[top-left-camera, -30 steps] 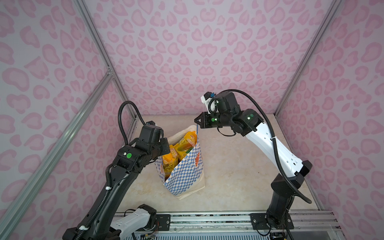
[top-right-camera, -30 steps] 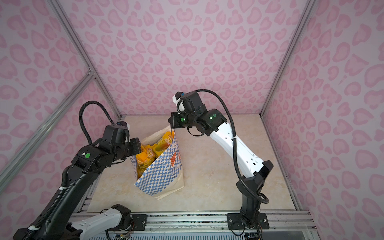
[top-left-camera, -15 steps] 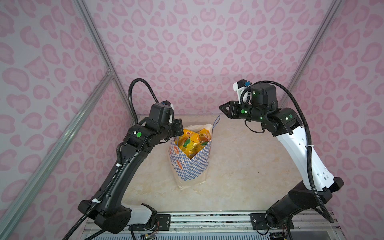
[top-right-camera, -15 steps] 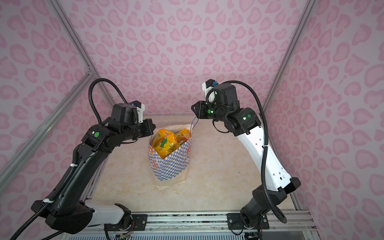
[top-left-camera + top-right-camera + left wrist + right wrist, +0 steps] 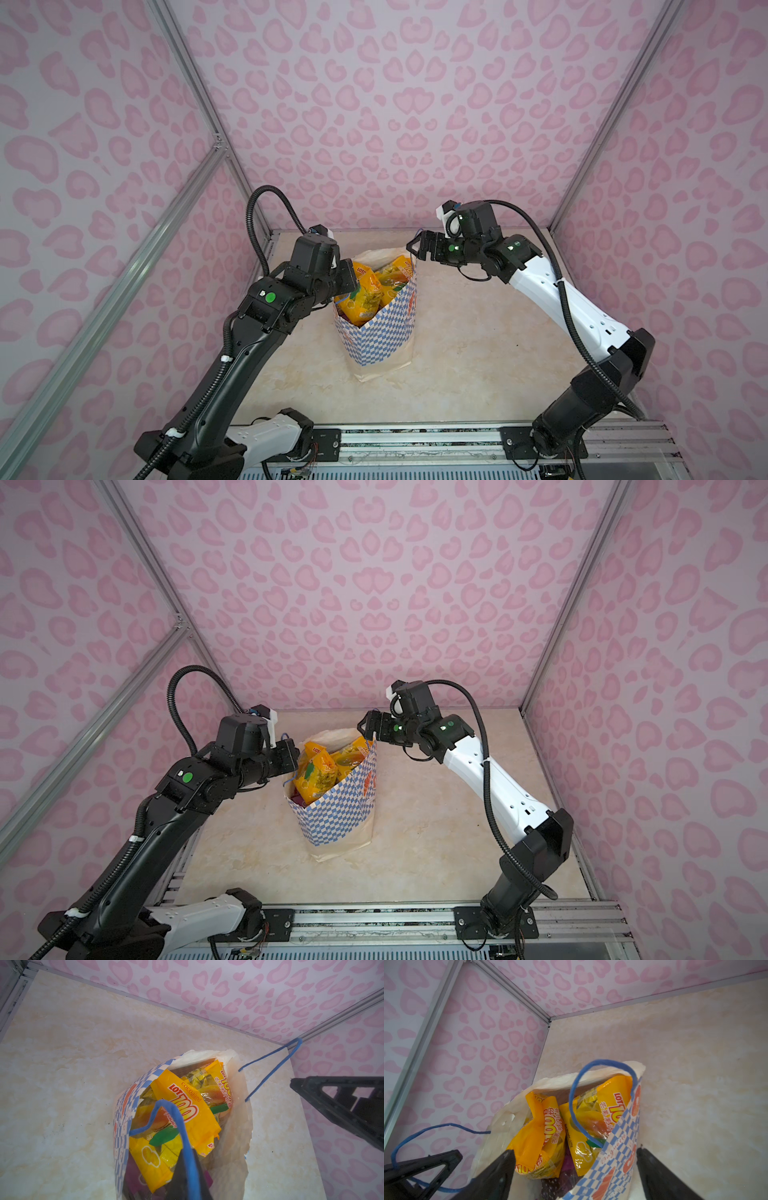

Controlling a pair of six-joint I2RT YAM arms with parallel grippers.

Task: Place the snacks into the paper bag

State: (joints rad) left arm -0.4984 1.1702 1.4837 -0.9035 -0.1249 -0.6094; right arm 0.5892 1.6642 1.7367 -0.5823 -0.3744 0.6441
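snacks packed in a paper bag; blue handle is pinched by the left gripper, right gripper is spread open.

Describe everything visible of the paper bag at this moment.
The paper bag stands upright on the beige table, mouth open, rim crumpled. Its outside is blue-and-white checked with orange print, its inside plain white. Yellow-orange snack packets fill it to the rim, with a purple one lower down. It has two blue cord handles: the left gripper is shut on one handle; the other handle stands free by the open right gripper.
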